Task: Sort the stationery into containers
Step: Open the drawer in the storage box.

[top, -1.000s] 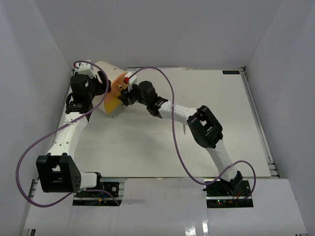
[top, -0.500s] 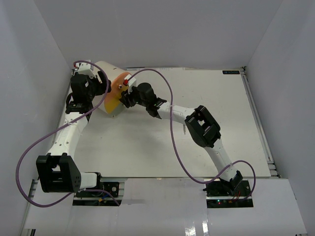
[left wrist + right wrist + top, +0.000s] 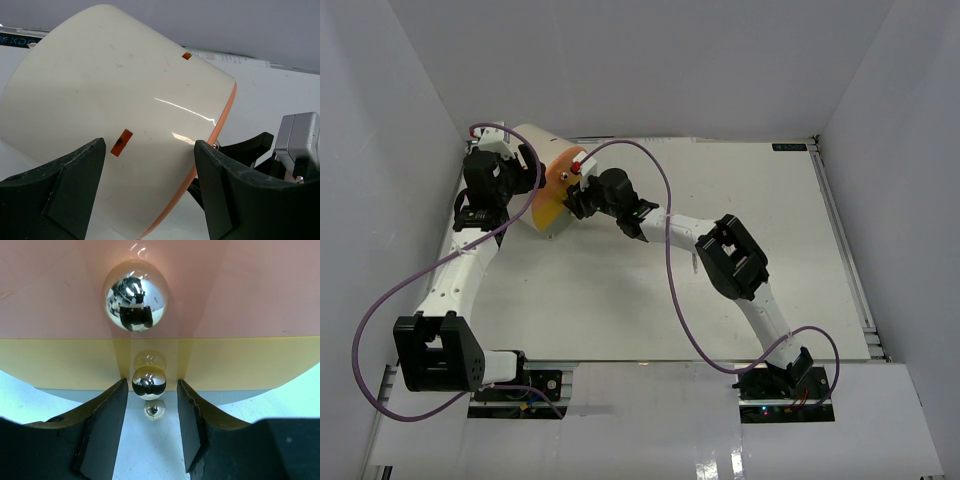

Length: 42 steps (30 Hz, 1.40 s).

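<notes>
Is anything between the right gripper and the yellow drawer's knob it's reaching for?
Nothing visible does. The right gripper has its fingers on either side of the yellow drawer's knob, with a narrow gap each side. The pink drawer's knob sits above, clear of them.

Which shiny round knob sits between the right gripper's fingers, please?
The smaller shiny knob on the yellow band; the larger one on the pink band sits above.

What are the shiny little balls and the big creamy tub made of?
The knobs look like polished metal, maybe brass: they mirror the room. The tub looks like glossy plastic, judging by its glare streak, but that is uncertain.
</notes>
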Tool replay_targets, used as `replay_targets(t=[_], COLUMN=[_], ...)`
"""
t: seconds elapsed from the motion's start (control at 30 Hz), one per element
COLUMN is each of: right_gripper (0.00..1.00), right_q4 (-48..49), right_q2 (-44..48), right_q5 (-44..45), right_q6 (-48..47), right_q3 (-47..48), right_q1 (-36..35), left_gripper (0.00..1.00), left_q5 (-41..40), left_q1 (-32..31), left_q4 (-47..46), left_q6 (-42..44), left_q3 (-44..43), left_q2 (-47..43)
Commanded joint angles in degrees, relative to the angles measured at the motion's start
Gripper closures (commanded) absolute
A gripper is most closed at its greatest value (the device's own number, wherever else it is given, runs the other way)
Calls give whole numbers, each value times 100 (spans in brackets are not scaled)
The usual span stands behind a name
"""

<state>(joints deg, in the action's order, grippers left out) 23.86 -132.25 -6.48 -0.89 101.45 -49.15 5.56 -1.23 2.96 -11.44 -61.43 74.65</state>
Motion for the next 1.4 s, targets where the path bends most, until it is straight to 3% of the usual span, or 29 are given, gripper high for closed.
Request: replay_targets(t=[0.0,0.37,0.9,1.37], right_gripper=[50,55,83,86], right_q4=[365,462,348,304], right_q2=[410,551,664,1894], right_q5=[33,6,50,-99], right_q6=[-105,-96,-140,-369], right_q3=[-11,-134,-406,-1900], right_q1=[1,-7,10,116], left_gripper=[19,19,19,19], left_q5=[261,279,244,191], left_q1=[-26,-26,-17,27], left_q4=[249,258,266,301], left_q6=[-95,-104,-104,-130], left_q3=[114,105,96,78], left_q2=[-118,-100,-100,-91])
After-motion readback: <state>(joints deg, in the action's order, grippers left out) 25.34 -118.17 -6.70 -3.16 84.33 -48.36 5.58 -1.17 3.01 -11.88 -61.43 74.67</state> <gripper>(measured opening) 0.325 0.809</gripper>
